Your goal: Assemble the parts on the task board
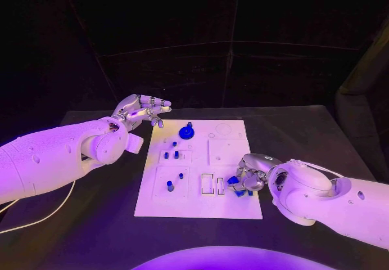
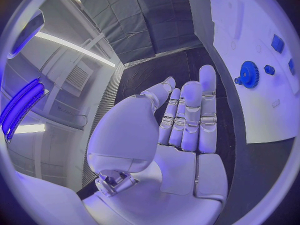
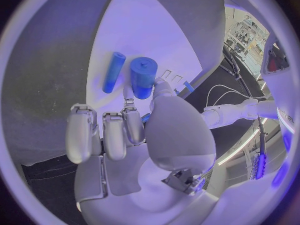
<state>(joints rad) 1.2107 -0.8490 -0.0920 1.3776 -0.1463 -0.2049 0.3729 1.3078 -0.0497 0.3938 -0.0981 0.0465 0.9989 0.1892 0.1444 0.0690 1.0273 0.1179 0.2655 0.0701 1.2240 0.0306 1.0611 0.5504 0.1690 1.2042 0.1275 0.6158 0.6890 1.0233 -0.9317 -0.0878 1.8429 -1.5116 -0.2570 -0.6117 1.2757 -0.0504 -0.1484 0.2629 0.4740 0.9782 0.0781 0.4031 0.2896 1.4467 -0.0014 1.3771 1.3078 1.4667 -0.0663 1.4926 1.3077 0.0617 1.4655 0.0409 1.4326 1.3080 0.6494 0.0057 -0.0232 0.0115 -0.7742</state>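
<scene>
Two hands in play, doing very different jobs. Right hand (image 1: 249, 179) low over the near right part of the task board (image 1: 235, 209), fingers curled in and pinching a stubby blue cylinder (image 3: 143, 77), thumb against one side, fingertips on the other. Looks like the placing step, going by the task. Biggest risk from here: a thin pinch grip, so any tilt of the cylinder and it could jam at the edge of its seat or slip out and roll across the board. Can't tell how well it lines up with anything beneath, since the hand covers the spot. Second blue cylinder (image 3: 113, 72), thinner, lying flat on the board just beside the held one, so a sloppy descent could knock it away. Left hand (image 1: 143, 109) raised at the far left corner of the board, over the black desk (image 1: 97, 225), released and holding nothing, fingers loosely apart and pointing toward the board. Blue gear (image 1: 186, 133) standing on the far part of the board, near that hand but apart from it; a few small blue pieces (image 1: 170, 154) nearer along the left side. Plenty left to assemble, by the look of it.
</scene>
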